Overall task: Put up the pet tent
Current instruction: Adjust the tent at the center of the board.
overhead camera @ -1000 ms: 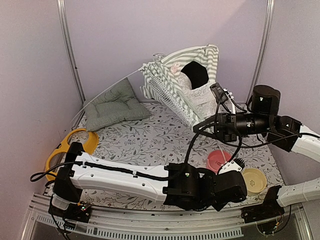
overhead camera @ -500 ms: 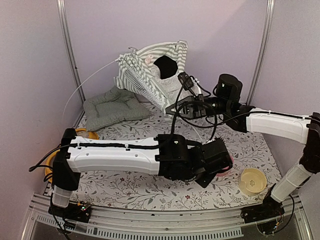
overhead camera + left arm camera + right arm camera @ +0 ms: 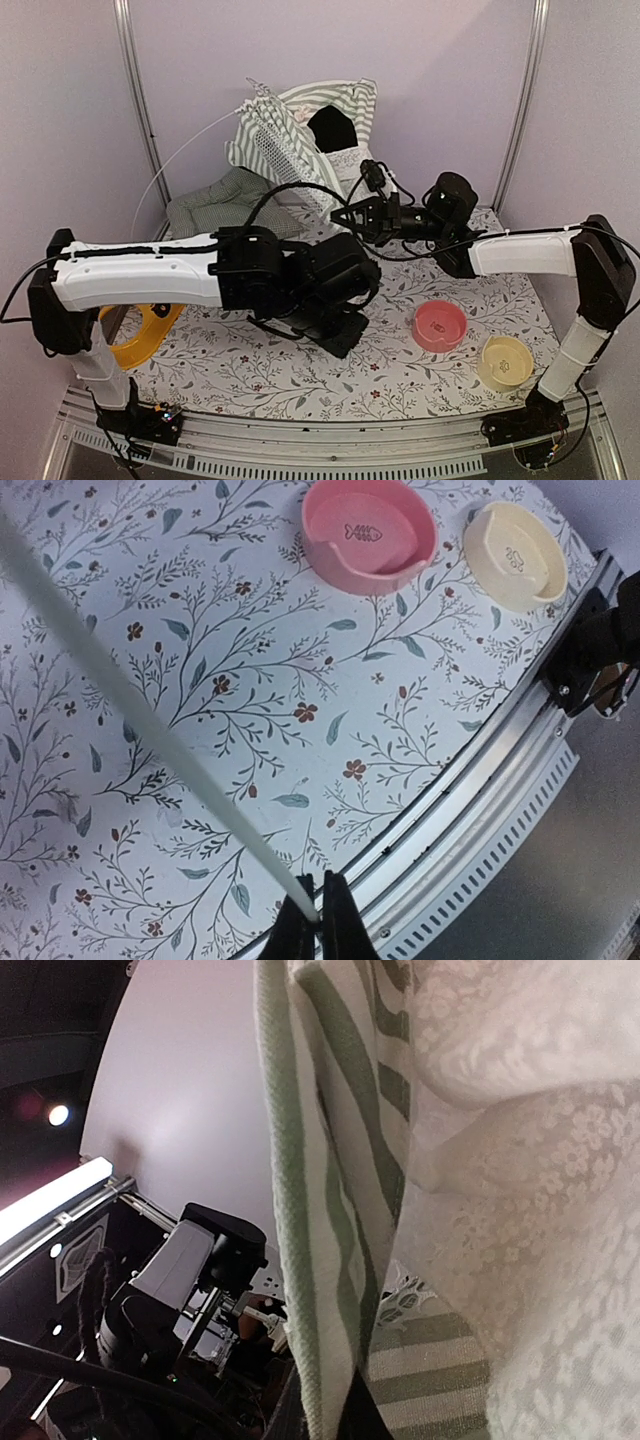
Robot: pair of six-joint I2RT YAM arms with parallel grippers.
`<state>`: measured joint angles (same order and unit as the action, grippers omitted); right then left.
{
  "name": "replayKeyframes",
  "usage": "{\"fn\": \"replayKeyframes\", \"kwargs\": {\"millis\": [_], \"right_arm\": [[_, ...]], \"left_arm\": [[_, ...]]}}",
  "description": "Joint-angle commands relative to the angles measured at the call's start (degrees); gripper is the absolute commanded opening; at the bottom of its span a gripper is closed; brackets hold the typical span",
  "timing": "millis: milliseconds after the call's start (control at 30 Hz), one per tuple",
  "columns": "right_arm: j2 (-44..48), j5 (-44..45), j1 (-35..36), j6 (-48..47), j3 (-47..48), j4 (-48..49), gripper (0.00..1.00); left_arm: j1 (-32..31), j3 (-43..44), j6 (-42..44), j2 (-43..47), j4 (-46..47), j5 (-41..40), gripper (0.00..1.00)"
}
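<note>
The pet tent [image 3: 300, 125], green-and-white striped with a white mesh panel, is held up crumpled over the back of the table. Its striped fabric edge [image 3: 310, 1260] runs down between the jaws of my right gripper [image 3: 325, 1415], which is shut on it; from above, that gripper [image 3: 362, 207] sits just right of the tent's lower corner. A thin white pole [image 3: 180, 155] arcs from the tent's top down to the left. My left gripper [image 3: 320, 920] is shut on the end of a thin white pole [image 3: 140, 710], well above the middle of the floral mat [image 3: 345, 338].
A pink bowl [image 3: 440, 325] and a cream bowl [image 3: 505, 360] sit at the front right, both also below the left wrist camera [image 3: 370, 530] [image 3: 515, 540]. A green checked cushion [image 3: 215, 205] lies at the back left. A yellow ring-shaped object [image 3: 140, 335] lies under the left arm. The table's metal front rail [image 3: 480, 820] is close to the left gripper.
My left arm has swung from the front right to the middle of the table, carrying the pole. My right arm has reached left, and the tent has shifted left with it.
</note>
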<state>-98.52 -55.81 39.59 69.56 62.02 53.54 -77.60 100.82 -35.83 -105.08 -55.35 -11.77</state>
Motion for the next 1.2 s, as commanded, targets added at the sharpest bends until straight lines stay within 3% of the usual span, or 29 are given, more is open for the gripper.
{"fn": "replayKeyframes", "kwargs": {"millis": [0,133,233,333,500,667,800,967,1167], "right_arm": [[1.84,5.44,3.11,-11.76,-3.24,-22.0,0.03],[4.61,14.09,5.34,-22.46,-0.23,-34.99,0.04],[4.27,17.19,8.77,-26.93,3.17,-41.89,0.04],[4.06,19.13,11.97,-27.76,4.19,-43.59,0.04],[4.4,23.54,17.2,-26.85,3.89,-43.52,0.04],[4.36,28.17,23.33,-26.06,2.87,-43.39,0.05],[5.53,30.13,23.27,-24.68,0.59,-43.05,0.05],[3.27,25.4,16.9,-28.18,5.64,-47.02,0.08],[-4.0,17.18,10.38,-31.76,16.45,-50.1,0.09]], "left_arm": [[4.21,-15.59,-5.55,14.07,20.29,-7.78,0.0],[3.95,-29.32,-14.14,22.53,31.99,-14.84,0.0],[0.62,-31.69,-17.29,25.34,34.13,-21.94,0.0],[-4.17,-31.01,-19.75,25.41,31.48,-27.89,0.0],[-10.27,-35.34,-26.64,27.23,28.37,-30.84,0.0],[-19.24,-37.46,-39.04,28.0,19.45,-36.26,0.0],[-22.21,-35.46,-44.75,26.77,15.18,-39.79,0.0],[-20.07,-30.88,-41.74,26.39,16.0,-45.8,0.0],[-10.73,-22.85,-26.11,23.12,21.05,-42.83,0.0]]}}
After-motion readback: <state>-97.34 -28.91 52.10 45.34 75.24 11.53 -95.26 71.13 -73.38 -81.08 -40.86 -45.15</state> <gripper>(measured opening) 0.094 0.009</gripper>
